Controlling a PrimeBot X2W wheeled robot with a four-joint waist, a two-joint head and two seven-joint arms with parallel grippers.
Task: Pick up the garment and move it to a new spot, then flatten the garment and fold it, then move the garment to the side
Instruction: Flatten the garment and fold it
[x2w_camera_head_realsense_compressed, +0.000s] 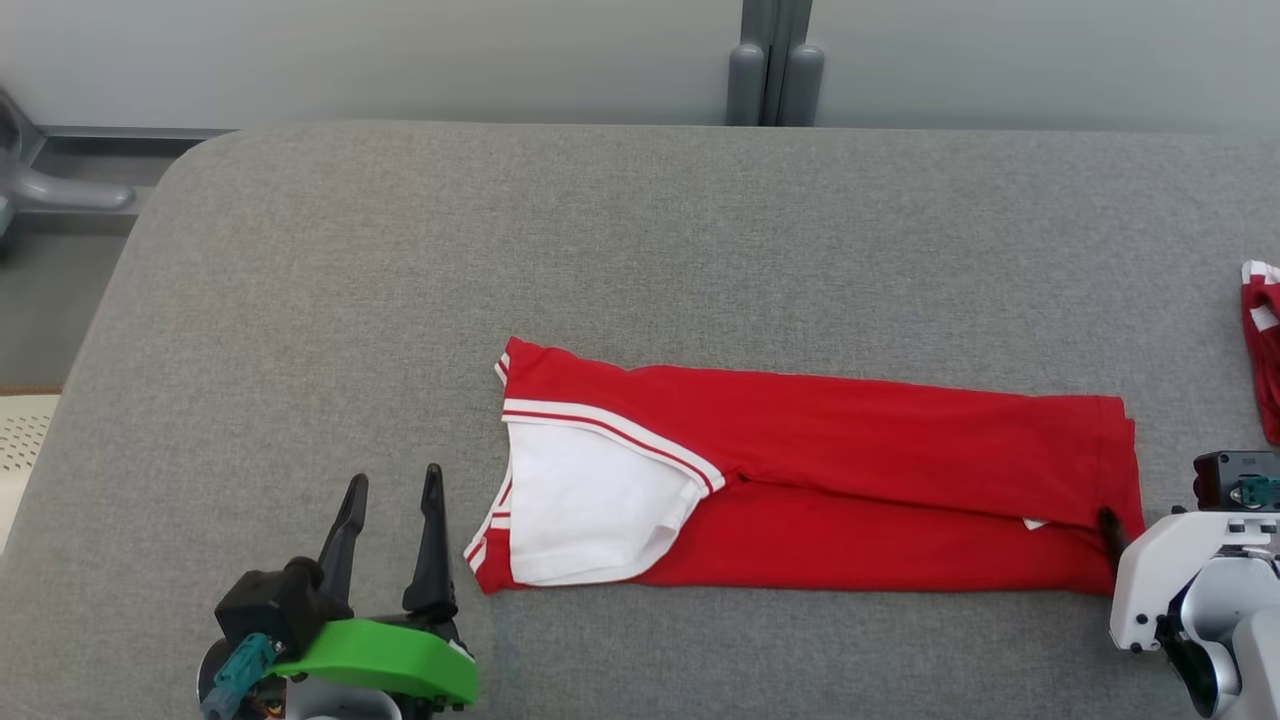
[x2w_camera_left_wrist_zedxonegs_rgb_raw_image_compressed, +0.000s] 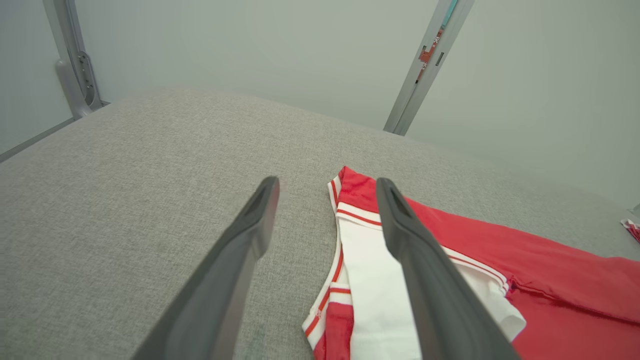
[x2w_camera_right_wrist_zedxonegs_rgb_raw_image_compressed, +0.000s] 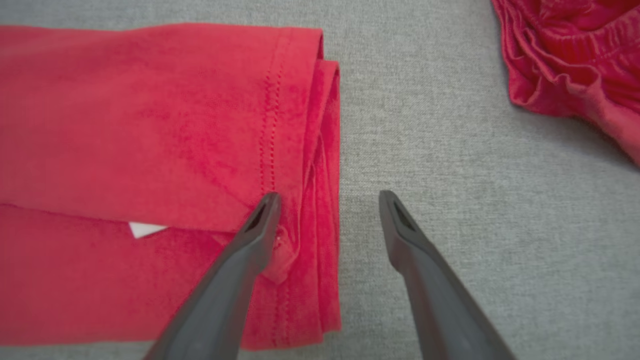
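Observation:
A red garment (x2w_camera_head_realsense_compressed: 880, 470) with white sleeves and striped trim lies folded into a long strip across the grey table (x2w_camera_head_realsense_compressed: 640, 250). Its white sleeve end points left, its hem right. My left gripper (x2w_camera_head_realsense_compressed: 395, 490) hovers open just left of the sleeve end; in the left wrist view the left gripper (x2w_camera_left_wrist_zedxonegs_rgb_raw_image_compressed: 327, 187) shows one finger over the garment (x2w_camera_left_wrist_zedxonegs_rgb_raw_image_compressed: 550, 280) and one over bare table. My right gripper (x2w_camera_right_wrist_zedxonegs_rgb_raw_image_compressed: 330, 200) is open at the hem end of the garment (x2w_camera_right_wrist_zedxonegs_rgb_raw_image_compressed: 150, 125), one finger over the hem, the other over the table. A dark fingertip (x2w_camera_head_realsense_compressed: 1108, 525) shows at the hem.
A second crumpled red cloth (x2w_camera_head_realsense_compressed: 1262, 340) lies at the table's right edge, near my right arm; it appears again as the red cloth (x2w_camera_right_wrist_zedxonegs_rgb_raw_image_compressed: 575, 55) at the upper right of the right wrist view. A grey wall and metal posts (x2w_camera_head_realsense_compressed: 775, 70) stand behind the table.

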